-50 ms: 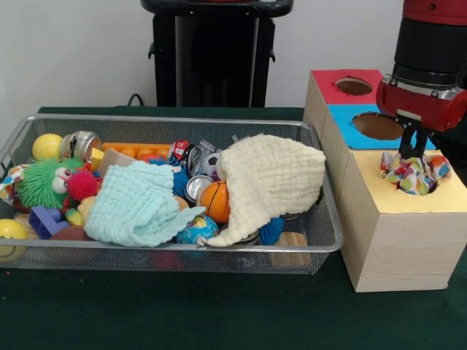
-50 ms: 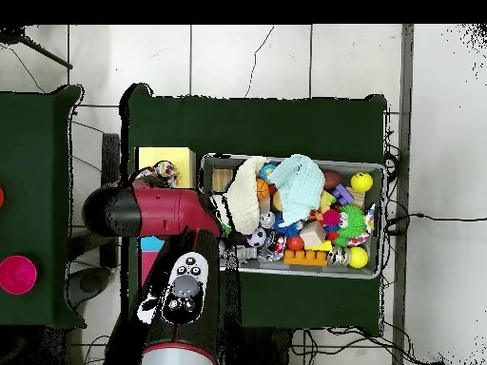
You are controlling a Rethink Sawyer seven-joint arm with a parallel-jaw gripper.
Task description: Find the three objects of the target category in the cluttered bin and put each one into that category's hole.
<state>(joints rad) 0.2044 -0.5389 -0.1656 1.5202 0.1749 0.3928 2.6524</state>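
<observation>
One item, a multicoloured patchwork cloth, is seen bunched at the yellow hole of the box, apparently half in. The hand is poised right above it; it is closed, pinching the cloth. In the bin on the worktop, a cream cloth and a mint cloth remain, judged to be the two left

Multicoloured patchwork cloth bunched in yellow hole of wooden box, partly protruding.
</observation>
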